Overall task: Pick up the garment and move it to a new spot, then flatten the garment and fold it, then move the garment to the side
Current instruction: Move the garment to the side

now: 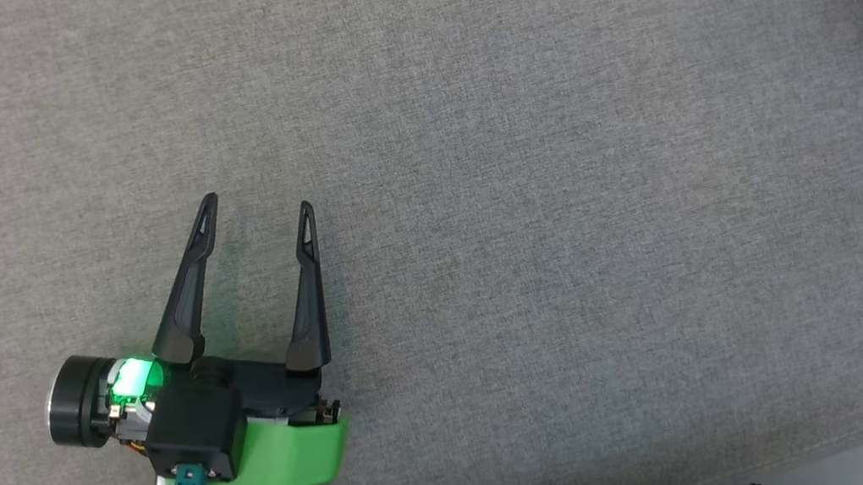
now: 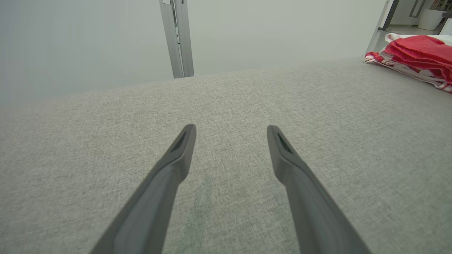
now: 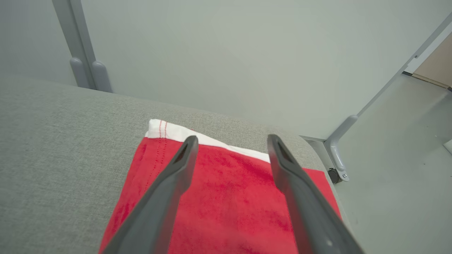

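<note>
Right gripper [image 3: 231,141] hung spread, empty, over folded garment [image 3: 229,204] at your two o'clock. Step judged last, moving aside; you needed only a clear withdrawal.

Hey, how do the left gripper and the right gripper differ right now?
The left gripper hangs over the bare grey surface; the right gripper hangs over the red garment. The left gripper is well away from the garment; the right gripper is right above it, near the surface's edge. Both have long dark fingers spread open with nothing clamped between them.
</note>
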